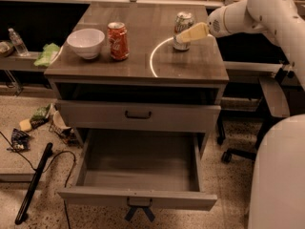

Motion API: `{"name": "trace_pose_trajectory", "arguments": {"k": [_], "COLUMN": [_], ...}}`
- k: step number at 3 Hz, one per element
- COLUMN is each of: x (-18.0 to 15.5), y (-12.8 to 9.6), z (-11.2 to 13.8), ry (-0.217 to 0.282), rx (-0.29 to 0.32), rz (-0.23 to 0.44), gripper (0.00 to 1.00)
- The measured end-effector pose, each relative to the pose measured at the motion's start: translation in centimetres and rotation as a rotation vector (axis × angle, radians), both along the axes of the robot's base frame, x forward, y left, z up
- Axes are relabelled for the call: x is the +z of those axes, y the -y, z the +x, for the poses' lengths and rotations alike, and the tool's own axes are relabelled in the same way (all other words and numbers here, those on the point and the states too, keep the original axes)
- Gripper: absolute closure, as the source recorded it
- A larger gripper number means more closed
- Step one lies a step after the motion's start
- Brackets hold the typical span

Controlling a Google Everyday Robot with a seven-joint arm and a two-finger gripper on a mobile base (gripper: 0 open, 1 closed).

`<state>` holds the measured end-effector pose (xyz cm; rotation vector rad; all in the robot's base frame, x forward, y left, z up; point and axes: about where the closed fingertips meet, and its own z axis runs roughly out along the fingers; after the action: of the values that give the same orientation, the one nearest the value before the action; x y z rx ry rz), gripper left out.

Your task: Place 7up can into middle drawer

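The 7up can (183, 22), pale silver with green markings, stands upright at the back right of the cabinet top (138, 56). My gripper (187, 34) reaches in from the right on the white arm (248, 13). Its pale tip lies across the can's lower right side, at or touching it. The middle drawer (138, 173), the lowest and deepest grey one, is pulled wide open below the front. Its grey floor is bare and a dark handle hangs on its front.
A red Coca-Cola can (118, 41) and a white bowl (86, 43) stand on the left of the top. The shallower drawer (138, 114) above is shut. A chair base (238, 154) is at right; litter and a black cable (33, 180) lie at left.
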<state>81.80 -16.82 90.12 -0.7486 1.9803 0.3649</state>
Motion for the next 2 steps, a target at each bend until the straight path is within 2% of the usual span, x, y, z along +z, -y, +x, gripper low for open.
{"name": "trace_pose_trajectory", "arguments": {"k": [1,2], "x": [-0.7,-1.1], "y": [-1.8,-3.4], "z": [2.1,3.1], "ry": [0.005,0.008], "rx": [0.033,0.086], "rz": [0.035,0.054], "gripper": [0.12,0.43]}}
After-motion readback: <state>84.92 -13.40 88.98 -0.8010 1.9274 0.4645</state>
